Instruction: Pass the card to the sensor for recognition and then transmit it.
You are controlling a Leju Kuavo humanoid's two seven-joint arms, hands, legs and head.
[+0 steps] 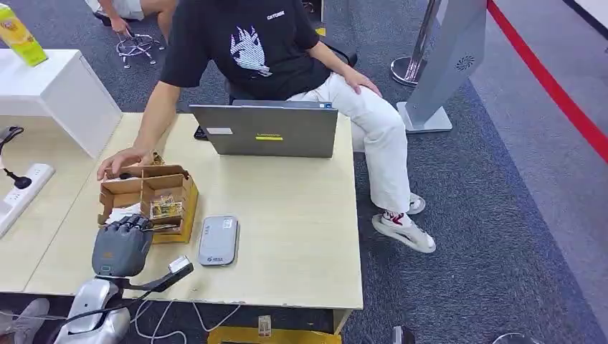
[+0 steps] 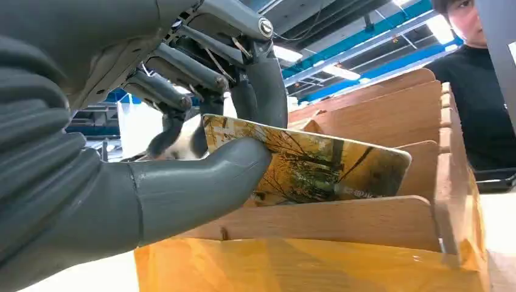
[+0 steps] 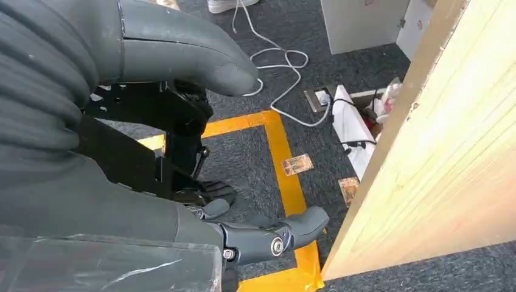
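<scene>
My left hand (image 1: pixel 122 244) reaches into the near end of a slotted cardboard card box (image 1: pixel 147 192) on the table. In the left wrist view its thumb (image 2: pixel 201 182) and fingers (image 2: pixel 255 91) pinch a card (image 2: pixel 328 167) with a yellow-brown picture, which lies tilted between the box's dividers (image 2: pixel 341 222). The grey card sensor (image 1: pixel 218 240) lies flat on the table just right of the box. My right hand (image 3: pixel 91 201) hangs below the table edge (image 3: pixel 438 152), fingers apart and holding nothing.
A person in a black shirt (image 1: pixel 251 43) sits behind the table with one hand (image 1: pixel 120 162) resting on the box's far end. A closed-back grey laptop (image 1: pixel 265 130) stands at the table's far side. A power strip (image 1: pixel 21 188) lies at the left.
</scene>
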